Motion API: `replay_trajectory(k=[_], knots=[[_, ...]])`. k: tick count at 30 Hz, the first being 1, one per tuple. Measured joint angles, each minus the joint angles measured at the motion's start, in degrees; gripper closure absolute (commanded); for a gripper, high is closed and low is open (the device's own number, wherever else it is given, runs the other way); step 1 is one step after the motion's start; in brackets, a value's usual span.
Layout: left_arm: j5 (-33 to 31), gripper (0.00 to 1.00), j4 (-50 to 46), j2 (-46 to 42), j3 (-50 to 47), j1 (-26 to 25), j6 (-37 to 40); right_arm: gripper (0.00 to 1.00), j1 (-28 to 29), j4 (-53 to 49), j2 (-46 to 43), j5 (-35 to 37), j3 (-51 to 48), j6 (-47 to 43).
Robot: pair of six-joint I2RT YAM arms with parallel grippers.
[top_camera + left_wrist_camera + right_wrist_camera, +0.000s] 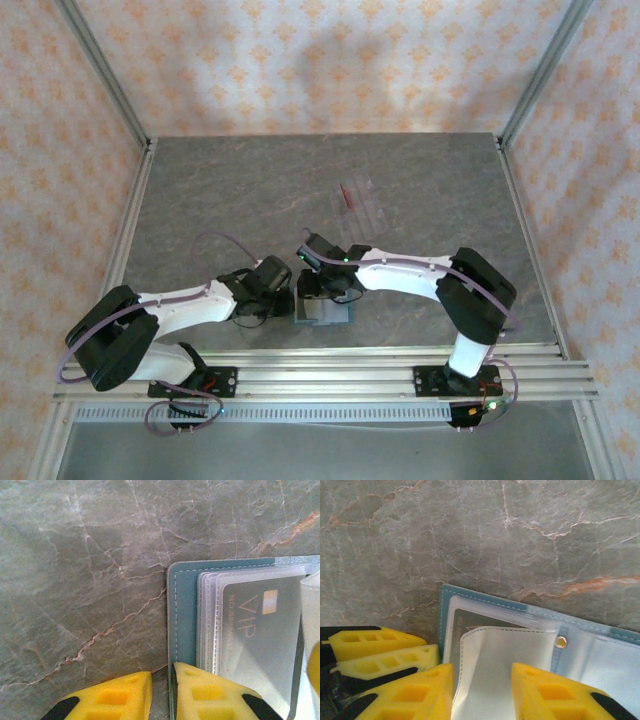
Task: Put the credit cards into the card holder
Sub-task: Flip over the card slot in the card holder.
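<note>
Teal card holder (322, 312) lies open at the table's (200, 200) near edge, long axis left-right, a grey VIP card (260, 630) sleeved inside. My right gripper (482, 670) hovers over it, fingers (415, 692) apart around a pale sleeve (510, 645). My left gripper (162, 675), nearly closed, straddles its left edge; whether it pinches I can't tell. A reddish card (345, 192) sits in the rack (368, 208) behind, nearer my right arm.

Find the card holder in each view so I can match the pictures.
Top external: card holder, centre, just below the middle.
Left wrist: card holder, right half, lying open.
Right wrist: card holder, lower centre to right edge.
Shared landmark: grey VIP card in its clear sleeve, in both wrist views.
</note>
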Motion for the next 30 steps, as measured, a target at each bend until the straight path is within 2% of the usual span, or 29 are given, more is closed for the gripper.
replay_trajectory(k=[4,12,21,25,30], knots=[[-0.1,0.80,0.4,-0.7,-0.6,0.0,-0.2,0.60,-1.2,1.8,-0.2,-2.2,-1.4,0.8],[-0.8,0.79,0.6,-2.1,-1.2,-0.6,-0.3,0.59,-2.4,6.2,-0.2,-6.7,-1.9,2.1],[-2.6,0.73,-7.7,-8.9,-1.6,-0.4,-0.3,0.58,-2.4,9.6,2.6,-8.9,-1.9,2.8],[-3.1,0.61,-11.6,-13.6,-1.6,0.9,-0.2,0.58,-2.4,11.5,4.3,-9.9,-1.9,3.4],[-3.2,0.51,-14.8,-16.5,-1.3,1.2,0.5,0.54,-2.5,13.0,4.5,-11.0,-1.5,3.7]])
